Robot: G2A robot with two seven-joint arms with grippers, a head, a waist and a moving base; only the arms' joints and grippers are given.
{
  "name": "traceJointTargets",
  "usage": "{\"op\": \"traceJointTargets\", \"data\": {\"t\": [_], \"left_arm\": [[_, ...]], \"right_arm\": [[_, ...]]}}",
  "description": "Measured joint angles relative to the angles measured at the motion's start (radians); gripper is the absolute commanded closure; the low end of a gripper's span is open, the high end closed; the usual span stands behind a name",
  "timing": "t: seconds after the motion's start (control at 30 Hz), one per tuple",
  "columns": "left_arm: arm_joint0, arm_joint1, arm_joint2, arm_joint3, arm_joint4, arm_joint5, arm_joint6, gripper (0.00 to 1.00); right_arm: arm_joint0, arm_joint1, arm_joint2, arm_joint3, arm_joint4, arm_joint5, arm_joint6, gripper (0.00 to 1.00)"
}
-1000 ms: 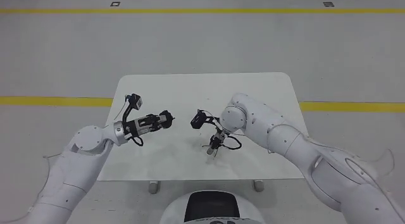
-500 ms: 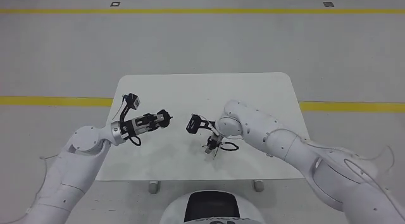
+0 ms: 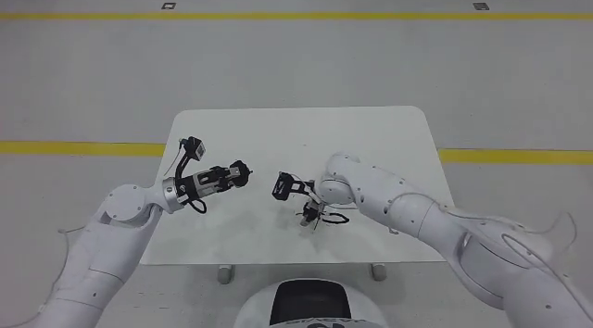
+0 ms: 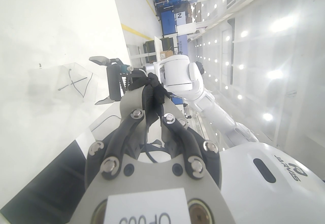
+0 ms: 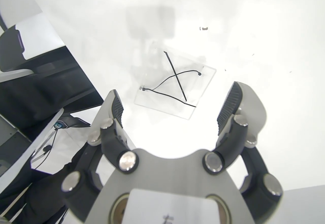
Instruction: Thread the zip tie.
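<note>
Right claw (image 5: 175, 94) hangs wide apart and empty, pointing down at the zip ties (image 5: 177, 75), with a gap between its tips and them. The zip ties are thin black strands lying crossed on a clear sheet (image 5: 200, 90), on the robot's side of the tabletop (image 3: 371, 133). I count at least two, though where they overlap it is hard to say which strand belongs to which.

I judge each one to be very light, springy rather than limp, and slick, so a glancing touch would likely make it skate or flick away. They lie nearly flat, which leaves little to get under. The sheet itself looks smooth and loose enough to slide if pushed sideways.

The best hold, to my eye, is a straight-down pinch across one strand, away from the crossing and close to a head (image 5: 199, 73), where the small knob gives the pads something to stop against. The free tail would then need a second hold near its tip to be steered into the slot.

From above, the right arm is sharply bent over that near part of the tabletop. The left claw (image 3: 248, 172) is held above the tabletop, well apart from the sheet and pointing sideways toward the other arm. Its halves are pressed together, with something black held at their tips.
</note>
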Motion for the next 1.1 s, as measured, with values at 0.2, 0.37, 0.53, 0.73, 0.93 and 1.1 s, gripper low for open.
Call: {"op": "traceJointTargets", "data": {"t": [0.2, 0.37, 0.53, 0.73, 0.93, 1.1], "left_arm": [[0.000, 0.000, 0.000, 0.000, 0.000, 0.000, 0.000, 1.00], [0.000, 0.000, 0.000, 0.000, 0.000, 0.000, 0.000, 1.00], [0.000, 0.000, 0.000, 0.000, 0.000, 0.000, 0.000, 1.00], [0.000, 0.000, 0.000, 0.000, 0.000, 0.000, 0.000, 1.00], [0.000, 0.000, 0.000, 0.000, 0.000, 0.000, 0.000, 1.00], [0.000, 0.000, 0.000, 0.000, 0.000, 0.000, 0.000, 1.00]], "right_arm": [[0.000, 0.003, -0.001, -0.003, -0.004, 0.000, 0.003, 0.00], [-0.015, 0.009, 0.008, -0.005, -0.030, 0.000, -0.038, 0.00], [-0.020, 0.030, 0.017, -0.028, -0.039, 0.000, -0.043, 0.29], [-0.030, 0.056, 0.019, -0.048, -0.027, 0.000, -0.055, 0.56], [-0.038, 0.067, 0.003, -0.048, -0.017, 0.000, -0.090, 0.63], [-0.046, 0.065, -0.011, -0.031, -0.024, 0.000, -0.123, 0.68]]}}
